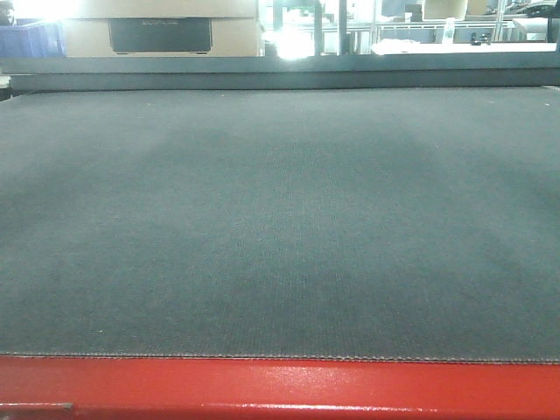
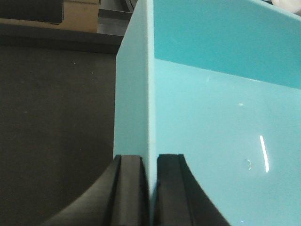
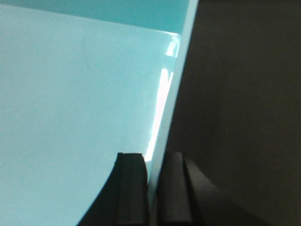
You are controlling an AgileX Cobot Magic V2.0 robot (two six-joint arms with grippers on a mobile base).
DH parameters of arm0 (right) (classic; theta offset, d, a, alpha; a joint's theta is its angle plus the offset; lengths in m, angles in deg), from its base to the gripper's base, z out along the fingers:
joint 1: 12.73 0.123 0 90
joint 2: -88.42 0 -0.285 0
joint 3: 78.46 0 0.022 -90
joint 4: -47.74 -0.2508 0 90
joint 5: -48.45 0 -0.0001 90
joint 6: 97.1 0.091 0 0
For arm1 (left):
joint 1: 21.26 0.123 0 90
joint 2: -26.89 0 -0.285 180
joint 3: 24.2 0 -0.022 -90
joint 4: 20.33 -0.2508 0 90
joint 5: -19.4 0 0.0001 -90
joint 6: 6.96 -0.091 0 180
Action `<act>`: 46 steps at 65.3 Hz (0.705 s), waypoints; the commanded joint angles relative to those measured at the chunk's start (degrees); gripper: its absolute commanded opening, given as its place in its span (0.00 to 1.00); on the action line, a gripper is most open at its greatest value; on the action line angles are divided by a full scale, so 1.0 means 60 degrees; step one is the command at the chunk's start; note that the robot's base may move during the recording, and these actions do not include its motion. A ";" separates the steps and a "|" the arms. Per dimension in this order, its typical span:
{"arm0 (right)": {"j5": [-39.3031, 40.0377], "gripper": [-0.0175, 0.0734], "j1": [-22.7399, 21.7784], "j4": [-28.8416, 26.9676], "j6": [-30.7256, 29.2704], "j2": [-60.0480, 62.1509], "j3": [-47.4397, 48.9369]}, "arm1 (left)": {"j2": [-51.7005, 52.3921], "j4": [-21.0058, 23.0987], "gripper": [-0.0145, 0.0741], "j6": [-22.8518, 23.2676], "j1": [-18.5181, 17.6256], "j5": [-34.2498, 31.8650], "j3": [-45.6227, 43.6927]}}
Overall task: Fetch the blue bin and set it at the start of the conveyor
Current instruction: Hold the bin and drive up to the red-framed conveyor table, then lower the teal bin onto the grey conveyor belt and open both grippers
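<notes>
A dark grey woven belt fills nearly the whole front view, flat and bare, with a glossy red edge along its near side. Past the belt's far side run a dark rail, cardboard boxes and, toward the far left corner, dark blue bins under harsh glare; neither arm shows in this view. In the left wrist view the belt lies to the left of the pale turquoise bin, whose smooth wall and inner face take up the right side. The left gripper pinches that wall's thin rim, its 2 black fingers pressed against it, 1 on the outside toward the belt and 1 inside the bin. In the right wrist view the bin's inner face spreads to the left and the belt lies dark to the right. The right gripper clamps the rim in the same way, 1 finger inside and 1 on the belt side. Whether the bin's base touches the belt cannot be told.
</notes>
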 commanded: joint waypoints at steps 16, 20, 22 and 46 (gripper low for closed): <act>0.0227 0.03 -0.0078 0.0419 -0.0217 0.0063 0.0095 | 0.0126 -0.0142 0.04 0.0000 0.0047 -0.0613 -0.0062; 0.0227 0.03 -0.0078 0.0419 -0.0217 0.0063 0.0095 | 0.0126 -0.0142 0.04 0.0000 0.0047 -0.0613 -0.0062; 0.0227 0.03 -0.0078 0.0419 -0.0217 0.0063 0.0095 | 0.0126 -0.0142 0.04 0.0000 0.0047 -0.0613 -0.0062; 0.0499 0.03 -0.0078 0.0357 -0.0217 0.0065 0.0095 | 0.0126 0.0000 0.04 0.0000 0.0047 -0.0383 -0.0062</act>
